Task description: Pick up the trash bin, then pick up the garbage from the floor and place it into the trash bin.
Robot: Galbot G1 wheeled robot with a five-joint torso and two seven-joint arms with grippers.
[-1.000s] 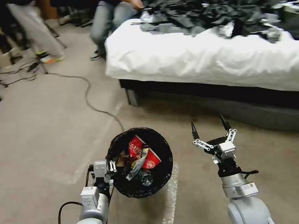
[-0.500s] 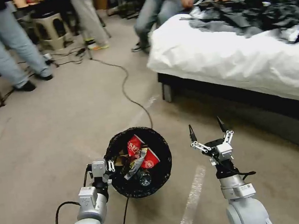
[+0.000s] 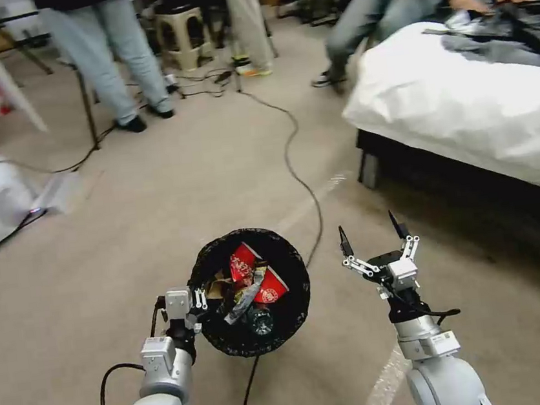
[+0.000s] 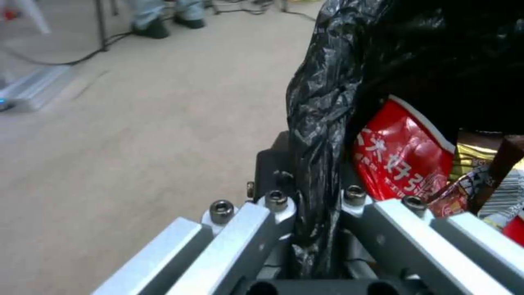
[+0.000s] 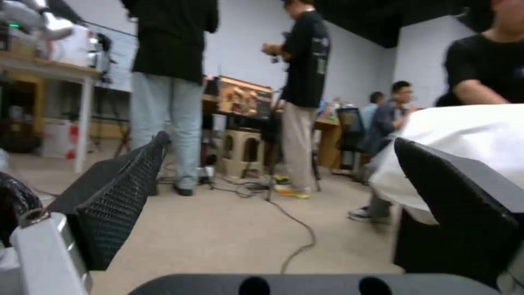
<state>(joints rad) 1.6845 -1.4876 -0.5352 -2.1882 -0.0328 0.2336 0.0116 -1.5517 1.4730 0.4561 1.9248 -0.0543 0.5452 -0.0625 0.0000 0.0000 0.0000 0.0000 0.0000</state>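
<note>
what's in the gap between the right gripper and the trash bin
In the head view, bare floor and a stretch of black cable separate the open right gripper from the trash bin, which the left gripper holds.

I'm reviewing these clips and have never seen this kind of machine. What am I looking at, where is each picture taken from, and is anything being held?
It is a wheeled robot with two arms. The wide picture looks down from its head; the other two come from cameras on its wrists. The left pincer is clamped on the rim of the trash bin, carrying it; the left wrist view shows the black bag pinched between its fingers. Red and gold wrappers lie inside. The right pincer is open and empty, above the floor beside a bed.
</note>
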